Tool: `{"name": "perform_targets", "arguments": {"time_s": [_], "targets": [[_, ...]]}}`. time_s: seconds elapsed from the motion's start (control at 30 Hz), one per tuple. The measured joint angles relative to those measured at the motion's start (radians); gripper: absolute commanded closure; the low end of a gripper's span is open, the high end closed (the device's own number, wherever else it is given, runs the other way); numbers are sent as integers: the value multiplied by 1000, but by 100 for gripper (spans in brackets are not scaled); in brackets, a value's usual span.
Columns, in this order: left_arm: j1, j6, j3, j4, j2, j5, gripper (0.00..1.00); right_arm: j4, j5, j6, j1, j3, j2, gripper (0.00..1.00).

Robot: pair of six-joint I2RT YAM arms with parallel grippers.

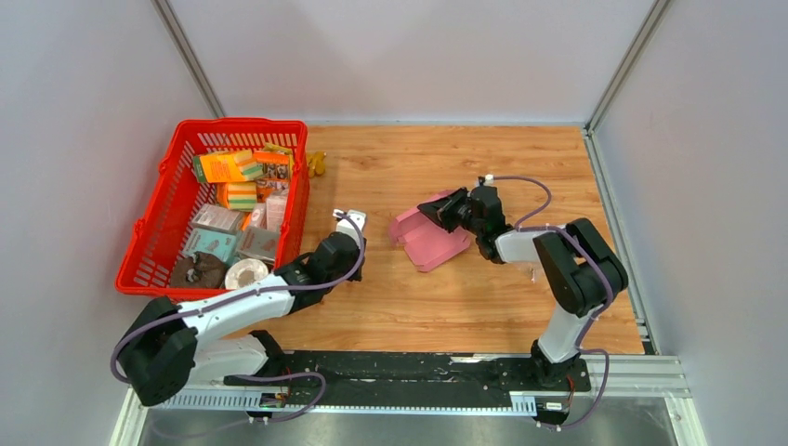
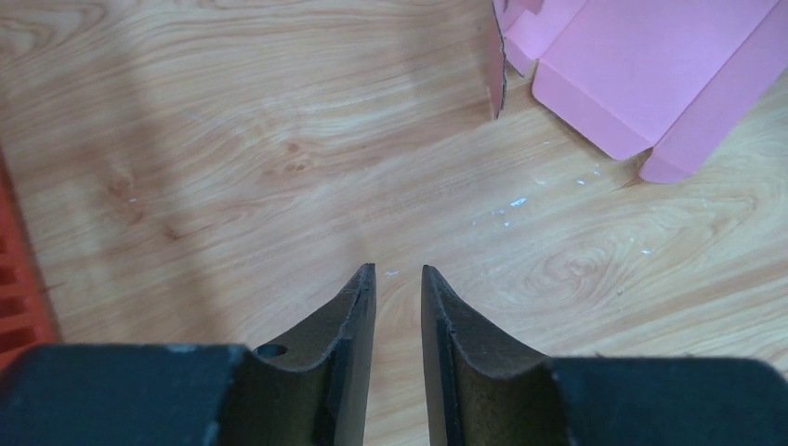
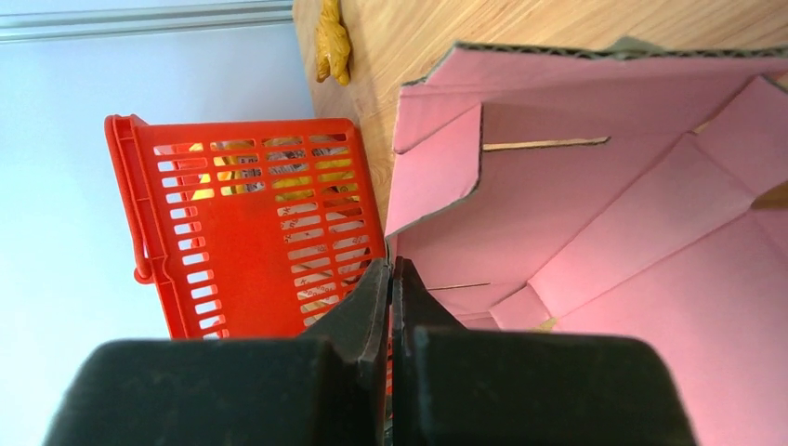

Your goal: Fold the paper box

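Box: paper box (image 1: 429,240) lay mid-table on the wooden top (image 1: 483,297), half-formed, w/ base panel flat and one side wall plus flaps standing
R claw: right gripper (image 3: 392,268) had its fingers pressed together, nothing seen betw. them
Box vs R claw: the claw reached in from the right over the box's far end, tips right at the edge of a raised pink flap, open inside of the box just beyond; actual contact, couldn't tell
L claw: left gripper (image 2: 398,271) had a narrow gap betw. its fingers, empty, low over bare wood
Box vs L claw: ahead and off to the right in its wrist view, near but apart; the upright wall edge was the closest bit
Risk 1: closed tips shoving a flap w/ nothing bracing the box, so light card prob. skids on the smooth wood instead of creasing
Risk 2: no tab looked tucked in, so the standing wall could spring back flat once pressure came off
Risk 3: a push off the score line could buckle the thin card in the wrong spot
Risk 4: L claw coming in low could catch the wall edge and knock it over
Neighbours: red basket (image 1: 214,200) of packages (image 1: 228,167) sat well apart to the left, small yellow figure (image 1: 317,163) by its far corner; neither looked in the way
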Motion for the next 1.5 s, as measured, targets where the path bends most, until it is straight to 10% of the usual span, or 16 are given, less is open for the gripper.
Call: {"name": "perform_targets", "arguments": {"time_s": [0.37, 1.5], "targets": [[1, 16, 147, 123, 264, 43, 56, 152, -113, -39, -33, -6, 90, 100], [5, -12, 473, 153, 607, 153, 72, 307, -104, 4, -52, -67, 119, 100]]}}
